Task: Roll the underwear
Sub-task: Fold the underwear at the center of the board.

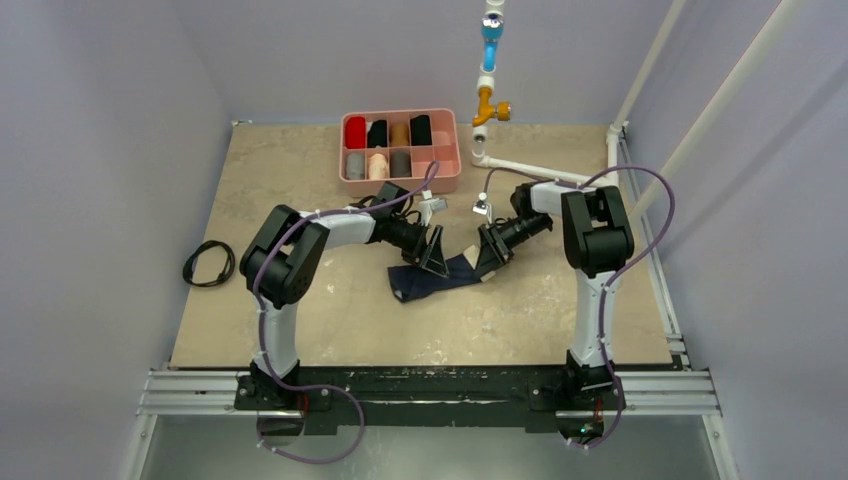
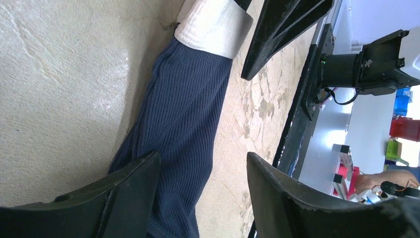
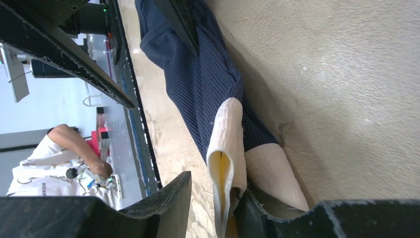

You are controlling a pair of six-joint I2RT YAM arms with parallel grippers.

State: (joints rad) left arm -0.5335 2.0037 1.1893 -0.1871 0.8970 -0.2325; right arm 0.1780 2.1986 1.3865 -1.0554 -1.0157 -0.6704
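Off to the left of both arms a black cable loop (image 1: 209, 264) lies on the worktop (image 1: 300, 200). The left gripper (image 1: 432, 252) (image 2: 200, 163) is down low with its jaws standing wide. The underwear (image 1: 438, 280) (image 2: 183, 114) (image 3: 203, 74) runs lengthwise between them, its navy ribbing closer to one finger than the other. From there the cloth stretches flat across the worktop to the right gripper (image 1: 490, 255) (image 3: 213, 191). Its cream band (image 2: 213, 27) (image 3: 228, 144) ends there, folded and standing up on edge. The right jaws are only narrowly parted. The band's fold sits between them against one finger, with a gap to the other, so nothing is pinched.

Beyond the left jaws, well apart from the underwear, sits a pink tray (image 1: 400, 113). Its far row holds a red roll (image 1: 355, 132), a black roll (image 1: 377, 133), a tan roll (image 1: 400, 133) and a second black one (image 1: 421, 130). The near row holds a grey roll (image 1: 355, 165), a peach roll (image 1: 378, 166) and a dark grey roll (image 1: 400, 163).
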